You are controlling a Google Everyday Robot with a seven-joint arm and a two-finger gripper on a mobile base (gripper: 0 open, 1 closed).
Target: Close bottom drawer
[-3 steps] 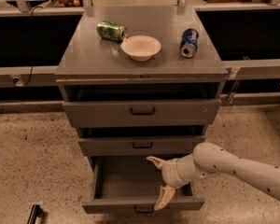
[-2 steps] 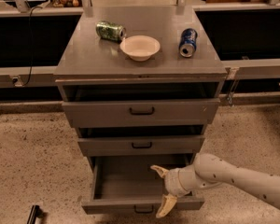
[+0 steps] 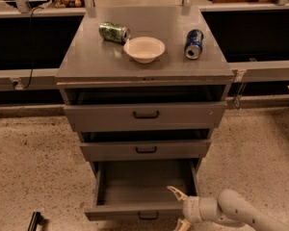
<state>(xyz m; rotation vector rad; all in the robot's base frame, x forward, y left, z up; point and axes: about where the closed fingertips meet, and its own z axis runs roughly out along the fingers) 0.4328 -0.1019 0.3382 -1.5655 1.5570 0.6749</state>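
Note:
The grey cabinet has three drawers. The bottom drawer (image 3: 135,210), the lowest one with a small black bar handle (image 3: 148,216), is pulled far out and looks empty inside. My gripper (image 3: 179,209) is at the drawer's front right corner, its cream fingers (image 3: 177,193) spread open, one above the front edge and one below it. My white arm comes in from the lower right. The middle drawer (image 3: 145,149) and top drawer (image 3: 145,115) each stand slightly out.
On the cabinet top (image 3: 86,61) are a green can (image 3: 113,32) lying on its side, a white bowl (image 3: 144,48) and a blue can (image 3: 194,43). Speckled floor surrounds the cabinet. A dark object (image 3: 34,221) lies at the lower left.
My gripper and arm have moved down and toward the front edge of the bottom drawer. The drawer stands as far out as before.

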